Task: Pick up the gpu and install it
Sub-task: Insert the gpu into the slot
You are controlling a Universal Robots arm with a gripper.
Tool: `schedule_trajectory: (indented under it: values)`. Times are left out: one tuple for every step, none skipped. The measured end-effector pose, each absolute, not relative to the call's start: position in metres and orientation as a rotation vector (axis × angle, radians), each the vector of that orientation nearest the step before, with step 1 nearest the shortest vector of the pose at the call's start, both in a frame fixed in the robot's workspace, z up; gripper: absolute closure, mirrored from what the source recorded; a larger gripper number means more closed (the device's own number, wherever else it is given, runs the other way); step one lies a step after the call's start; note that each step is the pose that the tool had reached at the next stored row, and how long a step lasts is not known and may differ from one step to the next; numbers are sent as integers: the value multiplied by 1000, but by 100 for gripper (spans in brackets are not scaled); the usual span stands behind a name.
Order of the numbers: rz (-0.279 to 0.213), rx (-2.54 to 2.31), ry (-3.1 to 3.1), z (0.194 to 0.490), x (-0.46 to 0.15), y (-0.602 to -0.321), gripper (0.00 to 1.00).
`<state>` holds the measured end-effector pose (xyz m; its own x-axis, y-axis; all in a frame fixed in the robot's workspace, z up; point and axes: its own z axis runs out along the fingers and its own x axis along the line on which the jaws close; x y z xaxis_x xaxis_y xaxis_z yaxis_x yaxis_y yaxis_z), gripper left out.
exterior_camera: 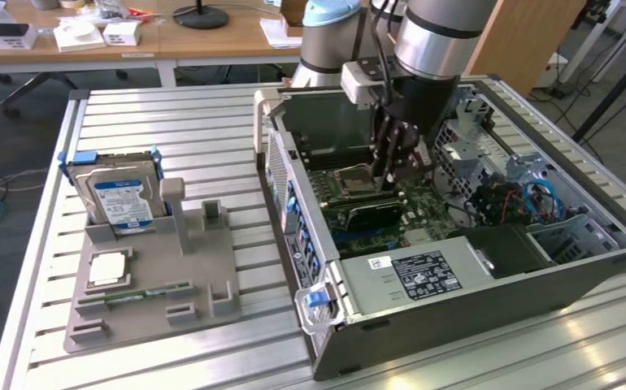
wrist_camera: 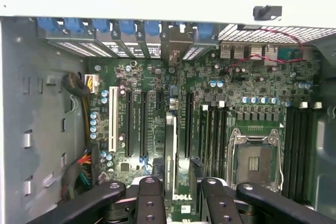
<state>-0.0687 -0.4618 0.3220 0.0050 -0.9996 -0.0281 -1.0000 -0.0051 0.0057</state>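
Ribbed matt metal table (exterior_camera: pixel 161 122), grey matt plastic holder (exterior_camera: pixel 140 301), wooden desk (exterior_camera: pixel 226 41).

gpu (wrist_camera: pixel 170 156): seen edge-on, lower end hidden behind jaws | computer case (exterior_camera: pixel 573 280): near corner cut off | desk items: too small

My arm (exterior_camera: pixel 443 24) reads as fat silver-grey tube segments; one joint cap (exterior_camera: pixel 329 12) is pale blue. A light grey boxy module (exterior_camera: pixel 367 81) sits at the wrist, with a thin black cable running down beside it. Below it the end effector (exterior_camera: pixel 394 166) is black, built of long slim linkage bars. On my wrist view I see the end effector (wrist_camera: pixel 178 198) as matte black links with round silver pivot screws, two thick outer bars and two inner bars.
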Motion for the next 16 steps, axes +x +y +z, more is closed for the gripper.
schedule_trajectory:
  values:
    - [37,-2216,2205,324,-69,-462,66]
    - [37,-2216,2204,326,-69,-462,66]
    - [37,-2216,2205,329,-69,-462,66]
    - [37,-2216,2205,332,-69,-462,66]
    - [37,-2216,2204,334,-69,-462,66]
    - [38,-2216,2204,337,-69,-462,66]
    - [37,-2216,2204,340,-69,-462,66]
    - [37,-2216,2204,342,-69,-462,66]
    - [37,-2216,2204,343,-69,-462,66]
    - [38,-2216,2204,343,-69,-462,66]
    - [38,-2216,2204,343,-69,-462,66]
    - [38,-2216,2204,343,-69,-462,66]
    - [38,-2216,2204,343,-69,-462,66]
    - [38,-2216,2204,343,-69,-462,66]
    - [38,-2216,2204,344,-69,-462,66]
    - [38,-2216,2204,344,-69,-462,66]
